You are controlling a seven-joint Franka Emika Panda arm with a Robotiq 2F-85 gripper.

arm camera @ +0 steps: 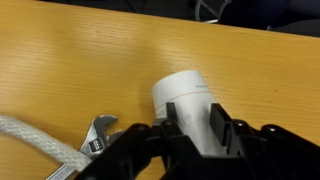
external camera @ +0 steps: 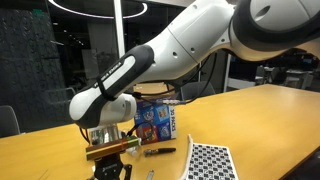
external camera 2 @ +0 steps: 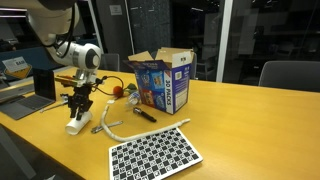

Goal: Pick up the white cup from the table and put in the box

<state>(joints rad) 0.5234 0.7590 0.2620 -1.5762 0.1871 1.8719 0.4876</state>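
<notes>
End effector [external camera 2: 80, 107] is low over the worktop [external camera 2: 245, 130], pointing down, with the white cup [external camera 2: 77, 125] directly under it. In the wrist view the cup [arm camera: 185, 98] sits between the two black fingers [arm camera: 222, 125], one on either side of its body. Can't tell whether the pads actually press on it or only bracket it, so grip is unconfirmed. In an exterior view the cup looks to be on its side, on the worktop or very close to it; no clear gap visible. The box [external camera 2: 162, 82] stands upright with flaps open, well apart from the cup, further along the worktop. It also shows behind the arm in an exterior view [external camera: 155, 120]. White rope [external camera 2: 112, 127] lies just beside the cup, and its end shows at the lower left of the wrist view [arm camera: 30, 135], next to a metal tool [arm camera: 100, 128]. Black marker [external camera 2: 145, 115] lies between the rope and the box. Checkerboard sheet [external camera 2: 155, 152] lies flat near the worktop's front edge. Red fruit [external camera 2: 128, 91] sits near the box's base.
</notes>
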